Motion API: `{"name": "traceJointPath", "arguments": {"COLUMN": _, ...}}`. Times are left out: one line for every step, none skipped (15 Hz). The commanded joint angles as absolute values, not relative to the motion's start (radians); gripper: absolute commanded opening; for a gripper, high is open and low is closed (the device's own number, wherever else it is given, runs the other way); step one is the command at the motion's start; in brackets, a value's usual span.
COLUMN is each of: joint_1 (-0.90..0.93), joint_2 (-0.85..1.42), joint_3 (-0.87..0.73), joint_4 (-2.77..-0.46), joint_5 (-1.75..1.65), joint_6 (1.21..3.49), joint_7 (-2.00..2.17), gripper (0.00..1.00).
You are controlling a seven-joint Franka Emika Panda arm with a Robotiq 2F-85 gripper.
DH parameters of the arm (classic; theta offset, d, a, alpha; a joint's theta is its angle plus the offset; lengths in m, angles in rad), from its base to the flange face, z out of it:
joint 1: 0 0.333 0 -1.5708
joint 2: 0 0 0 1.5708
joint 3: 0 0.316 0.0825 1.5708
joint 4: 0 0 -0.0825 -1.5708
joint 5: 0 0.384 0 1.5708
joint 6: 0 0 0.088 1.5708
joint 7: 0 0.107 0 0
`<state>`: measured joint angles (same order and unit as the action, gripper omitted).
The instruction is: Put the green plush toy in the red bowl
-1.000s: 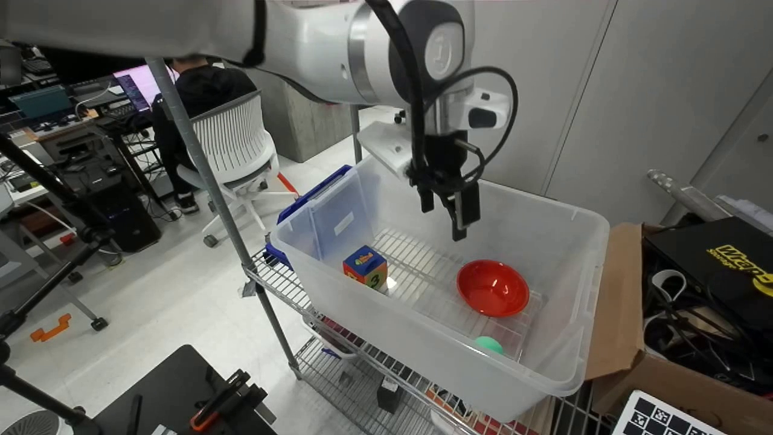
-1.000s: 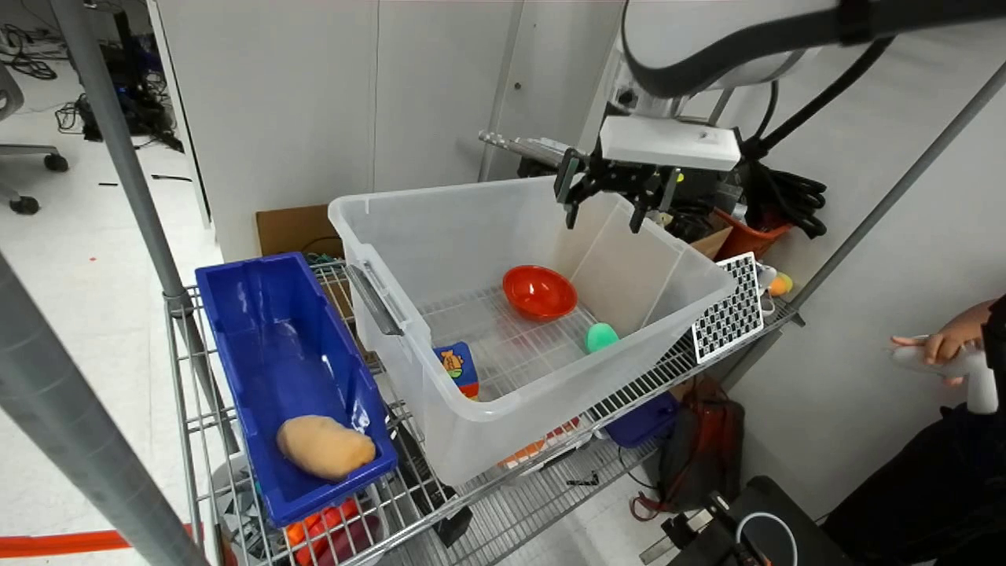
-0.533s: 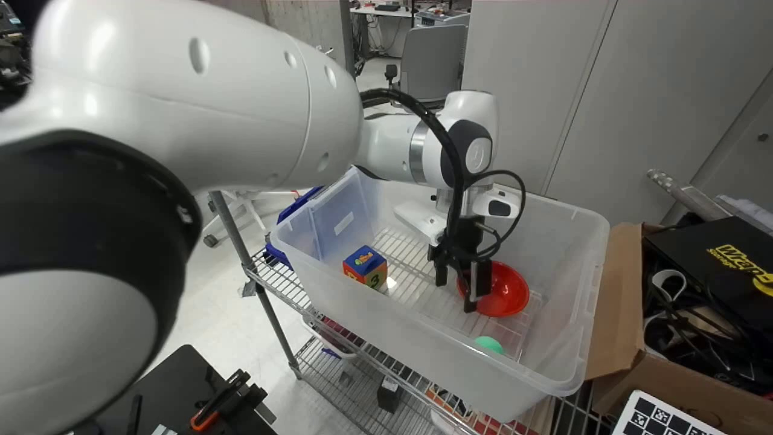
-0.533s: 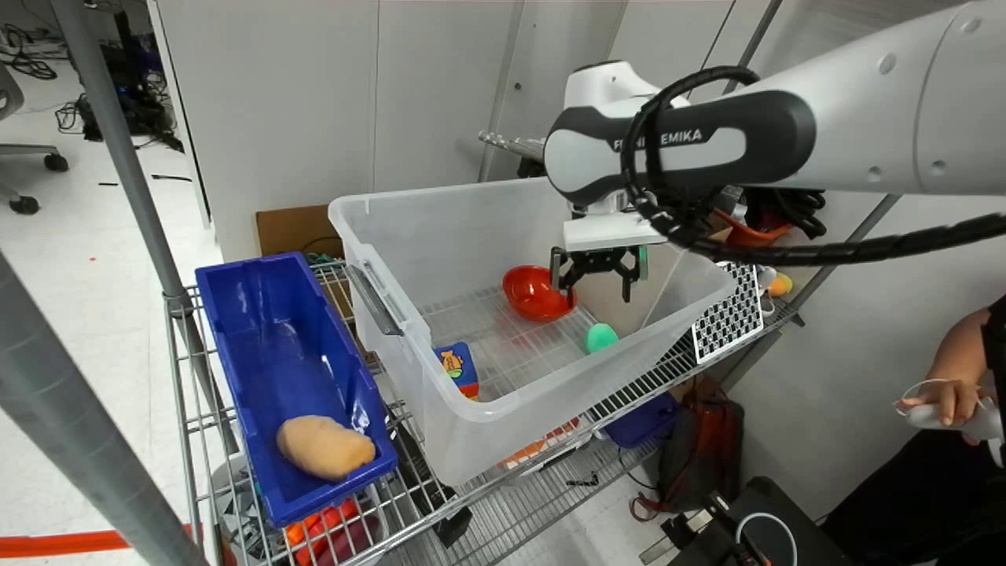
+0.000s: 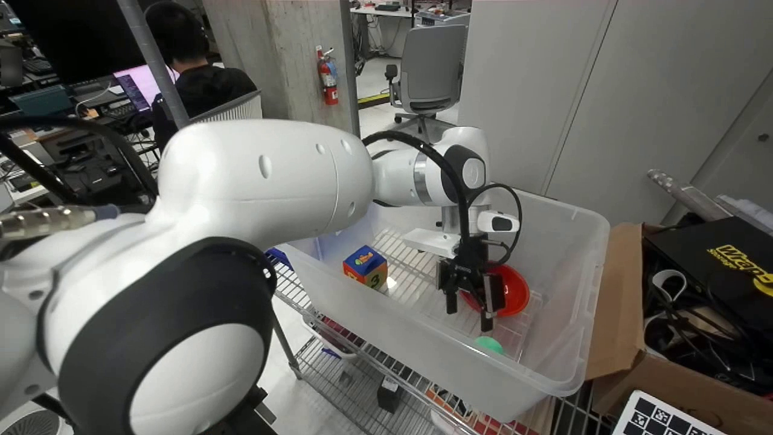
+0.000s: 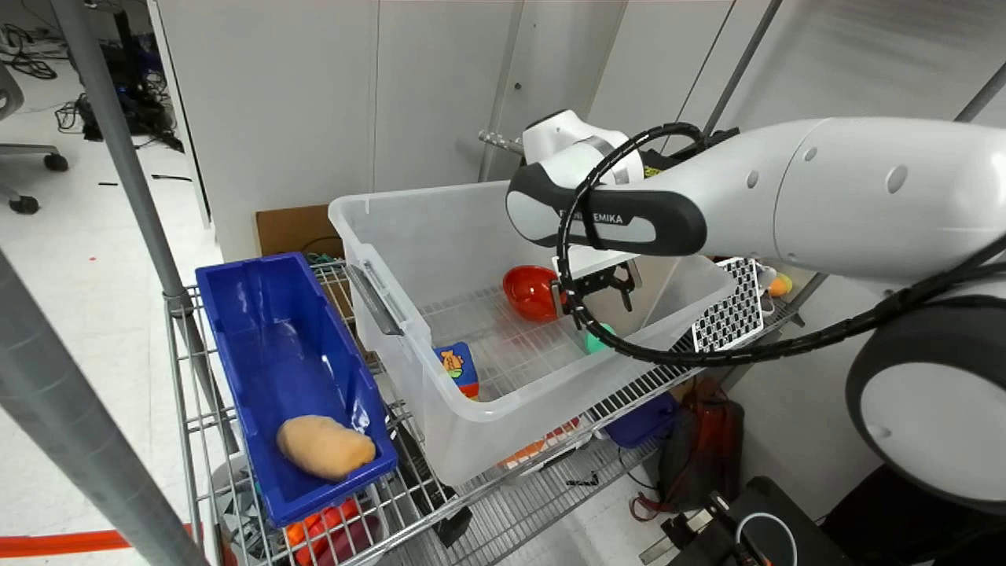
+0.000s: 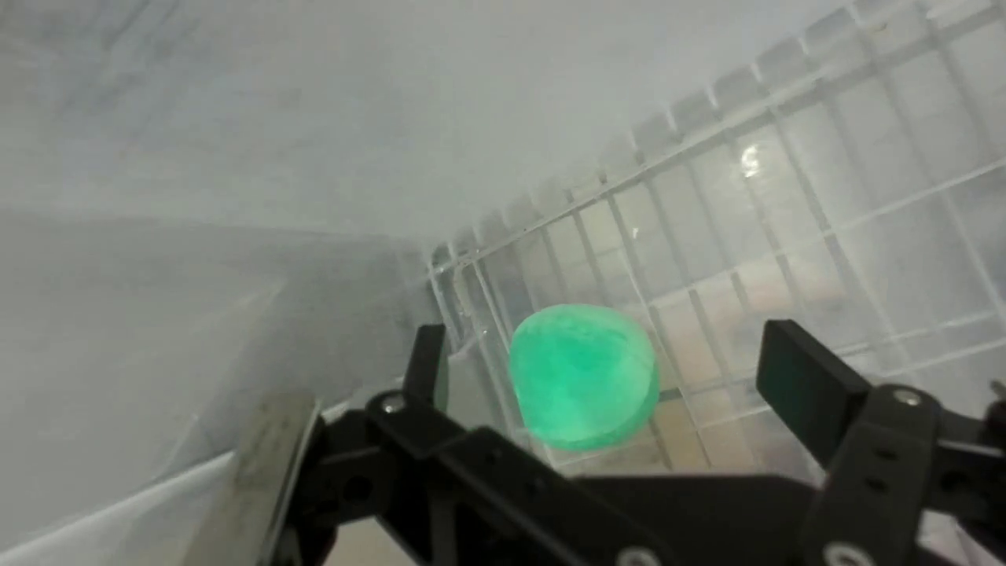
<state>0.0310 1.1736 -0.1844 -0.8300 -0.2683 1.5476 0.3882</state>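
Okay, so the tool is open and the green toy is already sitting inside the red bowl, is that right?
Not quite. The green toy isn't inside the red bowl; it lies apart from it on the floor of the translucent bin, as seen in an exterior view. The tool is open, as you said.

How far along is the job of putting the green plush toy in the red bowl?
Done, it seems: the reach; the jaws hang inside the translucent bin. In hand: probably alignment; the wrist view frames the green plush toy between the open jaws. Left: grasp, lift and release; the toy lies outside the red bowl.
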Motion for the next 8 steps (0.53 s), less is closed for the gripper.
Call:
{"name": "traceJointPath", "arguments": {"joint_1": 0.021, "joint_2": 1.302, "joint_3": -0.226, "joint_4": -0.644, "joint_5": -0.313, "joint_6": 1.486, "joint_7": 0.309, "gripper": 1.00}}
{"name": "traceJointPath", "arguments": {"joint_1": 0.018, "joint_2": 1.318, "joint_3": -0.232, "joint_4": -0.629, "joint_5": -0.322, "joint_6": 1.493, "joint_7": 0.290, "gripper": 1.00}}
{"name": "traceJointPath", "arguments": {"joint_1": 0.014, "joint_2": 1.336, "joint_3": -0.236, "joint_4": -0.608, "joint_5": -0.326, "joint_6": 1.495, "joint_7": 0.274, "gripper": 1.00}}
{"name": "traceJointPath", "arguments": {"joint_1": 0.010, "joint_2": 1.354, "joint_3": -0.236, "joint_4": -0.590, "joint_5": -0.326, "joint_6": 1.499, "joint_7": 0.256, "gripper": 1.00}}
{"name": "traceJointPath", "arguments": {"joint_1": 0.007, "joint_2": 1.370, "joint_3": -0.239, "joint_4": -0.574, "joint_5": -0.328, "joint_6": 1.502, "joint_7": 0.242, "gripper": 1.00}}
{"name": "traceJointPath", "arguments": {"joint_1": 0.004, "joint_2": 1.386, "joint_3": -0.242, "joint_4": -0.561, "joint_5": -0.330, "joint_6": 1.506, "joint_7": 0.230, "gripper": 1.00}}
{"name": "traceJointPath", "arguments": {"joint_1": 0.005, "joint_2": 1.388, "joint_3": -0.245, "joint_4": -0.569, "joint_5": -0.331, "joint_6": 1.517, "joint_7": 0.223, "gripper": 1.00}}
{"name": "traceJointPath", "arguments": {"joint_1": 0.003, "joint_2": 1.401, "joint_3": -0.247, "joint_4": -0.561, "joint_5": -0.330, "joint_6": 1.517, "joint_7": 0.219, "gripper": 1.00}}
